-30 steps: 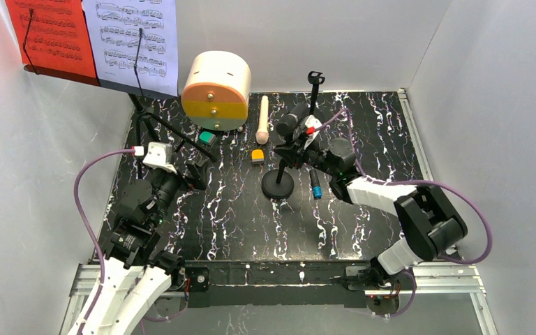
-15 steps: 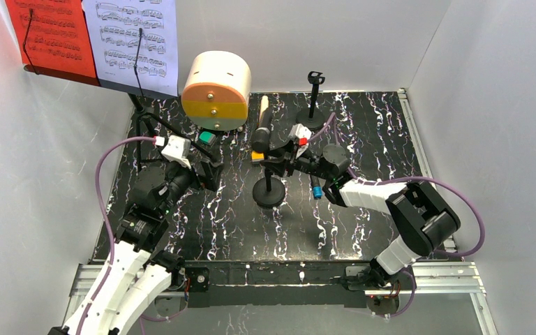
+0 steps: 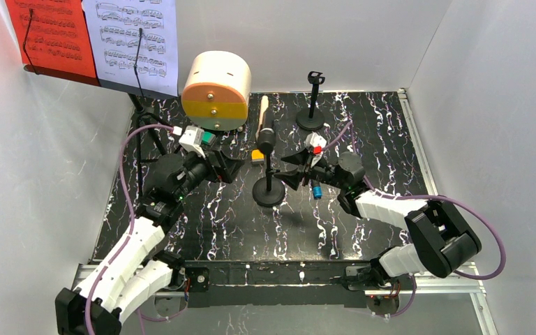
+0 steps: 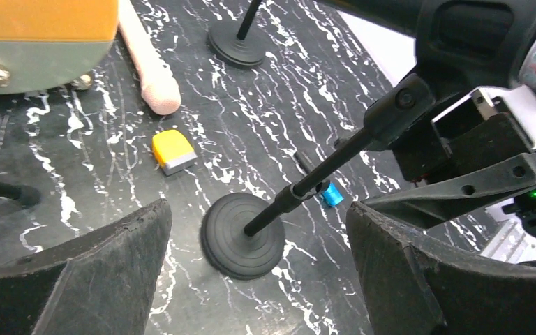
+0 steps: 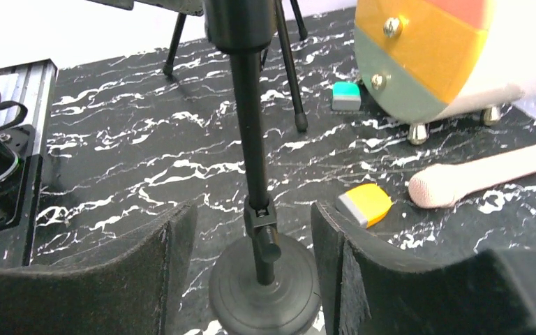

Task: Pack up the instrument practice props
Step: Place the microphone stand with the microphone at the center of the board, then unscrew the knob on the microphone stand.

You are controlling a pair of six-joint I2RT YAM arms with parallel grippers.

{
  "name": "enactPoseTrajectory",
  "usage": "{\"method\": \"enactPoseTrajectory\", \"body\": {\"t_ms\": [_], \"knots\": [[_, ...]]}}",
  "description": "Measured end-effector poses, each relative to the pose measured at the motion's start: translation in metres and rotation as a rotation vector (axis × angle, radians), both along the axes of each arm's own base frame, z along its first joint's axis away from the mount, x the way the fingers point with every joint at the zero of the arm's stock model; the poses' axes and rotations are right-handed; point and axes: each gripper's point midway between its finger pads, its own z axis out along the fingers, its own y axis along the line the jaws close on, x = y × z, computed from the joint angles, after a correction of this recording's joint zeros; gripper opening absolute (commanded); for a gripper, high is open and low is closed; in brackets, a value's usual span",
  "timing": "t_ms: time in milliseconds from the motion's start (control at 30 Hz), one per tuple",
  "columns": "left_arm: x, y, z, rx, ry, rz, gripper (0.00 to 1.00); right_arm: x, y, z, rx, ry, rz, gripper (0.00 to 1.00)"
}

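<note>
Currently both grippers are spread apart: my left gripper [image 4: 255, 213] and right gripper [image 5: 252, 209] flank the mic stand [image 3: 269, 190] standing in the middle of the table [image 3: 377, 139], neither touching its pole. A black mic [image 3: 266, 136] sits on top; the cream mic [image 3: 263, 112] lies farther back.

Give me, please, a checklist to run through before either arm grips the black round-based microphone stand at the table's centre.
1. Right gripper open: ok.
2. Left gripper open: ok.
3. Black round-based microphone stand has its post between the right fingers, untouched: ok.
4. Stand base flat on the marbled table: ok.
5. Black microphone firmly seated on top: cannot tell.
6. Only one arm aimed at the stand: not ok, both grippers face it.
</note>
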Motion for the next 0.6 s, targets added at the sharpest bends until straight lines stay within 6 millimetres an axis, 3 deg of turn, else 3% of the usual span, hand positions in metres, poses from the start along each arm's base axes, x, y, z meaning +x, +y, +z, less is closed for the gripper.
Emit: {"method": "enactPoseTrajectory", "body": {"t_ms": [200, 433, 600], "knots": [[0.001, -0.029, -0.013, -0.042, 0.002, -0.060, 0.91, -0.008, -0.007, -0.023, -0.039, 0.059, 0.009, 0.62], [-0.003, -0.076, -0.016, 0.003, -0.108, -0.188, 0.86, -0.013, -0.007, -0.030, -0.054, 0.069, 0.040, 0.55], [0.006, -0.086, -0.028, 0.041, -0.184, -0.209, 0.79, -0.015, -0.005, -0.043, -0.076, 0.098, 0.056, 0.53]]}}
